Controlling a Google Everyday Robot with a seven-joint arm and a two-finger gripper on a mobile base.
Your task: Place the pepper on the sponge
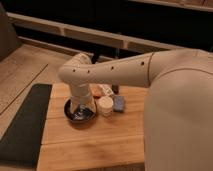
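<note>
A white arm [115,67] reaches in from the right across the wooden tabletop [90,145], bends at an elbow and drops straight down. Its pincer [80,111] hangs high over a black bowl [68,113], and the wrist hides most of the bowl's inside. The pincer is partly open; whether it is grasping anything cannot be told.

Just right of the bowl stands a white cup [105,106], with the sponge [119,103], a flat blue block, touching or just beside the cup on its right. Behind the cup lies a white bottle [105,90], and a small black oblong object [116,88] is just right of it. A dark mat [25,125] lies beside the tabletop's left edge.

The pepper [94,91] seems to be the small orange-red patch between the wrist and the bottle, half hidden by the arm. It is apart from the sponge, with the cup between them.
</note>
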